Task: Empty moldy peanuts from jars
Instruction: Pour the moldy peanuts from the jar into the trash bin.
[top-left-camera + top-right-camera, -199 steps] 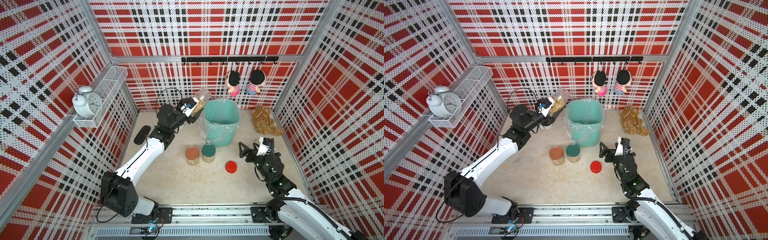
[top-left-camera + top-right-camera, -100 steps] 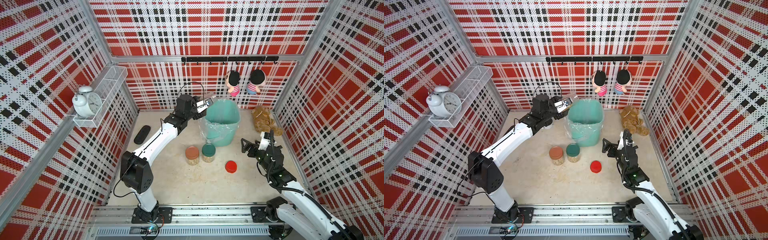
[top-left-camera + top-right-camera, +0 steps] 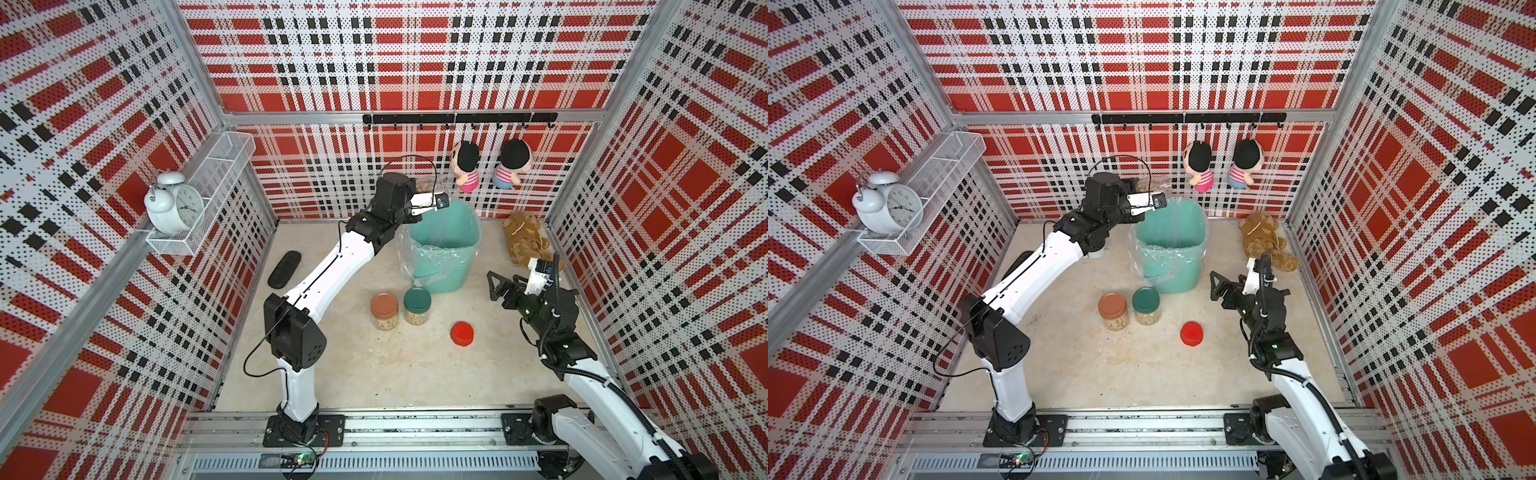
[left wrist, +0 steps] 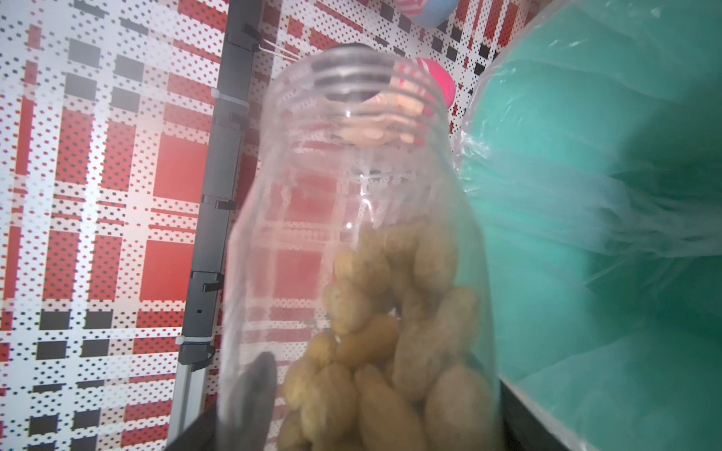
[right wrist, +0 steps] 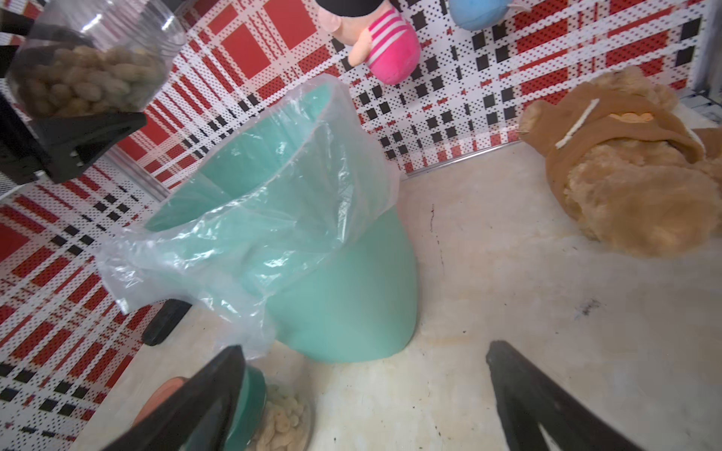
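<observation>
My left gripper (image 3: pixel 430 195) is shut on an open clear jar (image 4: pixel 351 234), held high beside the back left rim of the teal bin (image 3: pixel 444 249). The jar is tilted, and its moldy peanuts (image 4: pixel 390 332) lie heaped at its base end. In both top views my wrist hides most of it. Two closed jars stand in front of the bin, one brown-lidded (image 3: pixel 384 309) and one green-lidded (image 3: pixel 417 305). A red lid (image 3: pixel 462 333) lies alone on the table. My right gripper (image 3: pixel 496 286) hangs open and empty right of the bin, in front of the teddy bear.
The bin carries a loose clear liner (image 5: pixel 234 234) that spills over its rim. A brown teddy bear (image 3: pixel 525 243) lies at the back right, a black oblong object (image 3: pixel 284 268) at the left wall. Two dolls (image 3: pixel 467 168) hang on the back wall, and a shelf with a clock (image 3: pixel 174 203) is on the left.
My left arm has swung the jar from the bin's left side round to its back left rim and turned the wrist. My right arm has shifted slightly, still open.
</observation>
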Robot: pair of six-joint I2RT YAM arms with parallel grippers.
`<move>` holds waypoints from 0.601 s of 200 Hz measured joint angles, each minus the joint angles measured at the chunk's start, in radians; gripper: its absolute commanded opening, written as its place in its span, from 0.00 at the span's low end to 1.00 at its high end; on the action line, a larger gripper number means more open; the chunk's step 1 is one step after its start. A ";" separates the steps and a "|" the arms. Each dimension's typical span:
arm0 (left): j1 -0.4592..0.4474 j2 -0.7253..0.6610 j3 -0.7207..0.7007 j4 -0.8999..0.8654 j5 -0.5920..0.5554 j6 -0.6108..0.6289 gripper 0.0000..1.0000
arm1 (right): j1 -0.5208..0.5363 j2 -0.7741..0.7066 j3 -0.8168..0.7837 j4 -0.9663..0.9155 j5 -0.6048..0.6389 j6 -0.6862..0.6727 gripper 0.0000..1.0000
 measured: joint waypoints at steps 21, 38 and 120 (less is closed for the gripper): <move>-0.020 0.023 0.027 -0.033 -0.043 0.074 0.00 | 0.000 0.005 0.000 0.029 -0.043 -0.019 1.00; -0.035 0.032 0.028 -0.050 -0.091 0.138 0.00 | 0.000 0.017 0.000 0.050 -0.069 -0.025 1.00; -0.095 0.072 -0.106 0.253 -0.335 0.541 0.00 | 0.000 0.061 -0.006 0.145 -0.143 -0.012 1.00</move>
